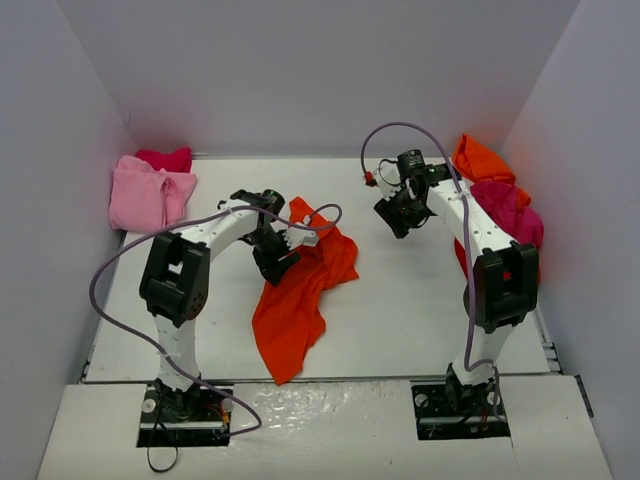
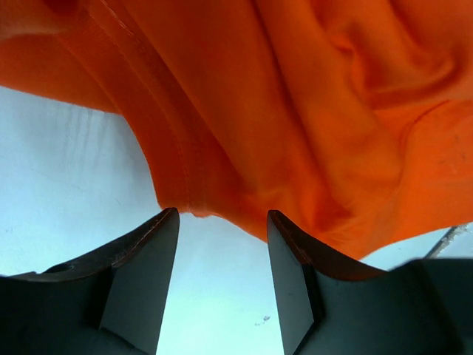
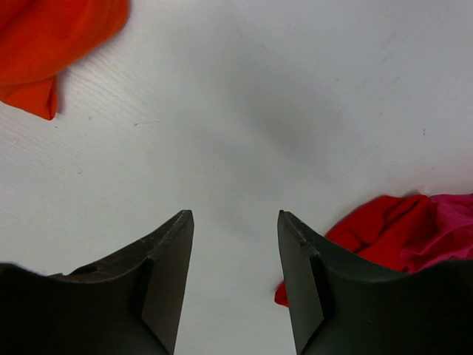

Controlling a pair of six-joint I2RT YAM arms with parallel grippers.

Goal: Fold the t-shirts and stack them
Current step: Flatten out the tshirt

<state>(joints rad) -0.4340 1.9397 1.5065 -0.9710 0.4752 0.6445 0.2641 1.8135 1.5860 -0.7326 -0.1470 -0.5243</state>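
Our left claw (image 2: 222, 214) is apart and empty at the hem of the orange-red t-shirt (image 1: 295, 300), crumpled mid-worktop (image 1: 420, 300). Our right claw (image 3: 235, 214) is apart, holding nothing. Risk: we pinch bunched layers and the fold skews.

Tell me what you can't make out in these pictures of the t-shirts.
- Top view: the right arm hides part of the right pile, shirt count unclear.
- Top view: the pink shirt hides most of the magenta shirt.
- Left wrist view: the orange-red shirt runs off the frame.
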